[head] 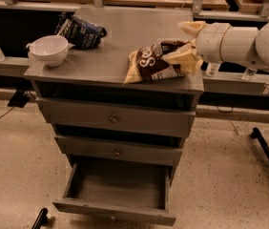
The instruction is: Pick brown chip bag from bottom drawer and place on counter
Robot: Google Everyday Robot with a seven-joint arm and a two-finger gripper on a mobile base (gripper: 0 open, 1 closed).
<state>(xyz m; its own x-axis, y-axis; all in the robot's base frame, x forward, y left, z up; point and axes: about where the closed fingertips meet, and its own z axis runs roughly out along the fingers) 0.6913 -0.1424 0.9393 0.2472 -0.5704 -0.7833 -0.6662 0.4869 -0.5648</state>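
The brown chip bag (154,62), dark brown with tan ends and white lettering, lies on its side on the counter (125,37) near the front right corner. My gripper (186,46) reaches in from the right. Its cream fingers (183,61) are open at the bag's right end. The bottom drawer (118,185) is pulled open below, and nothing shows inside it.
A white bowl (48,49) stands at the counter's front left and a dark blue chip bag (79,31) lies behind it. The two upper drawers (113,119) are shut. Wooden benches run along the back. A black stand leg (268,151) is on the floor at right.
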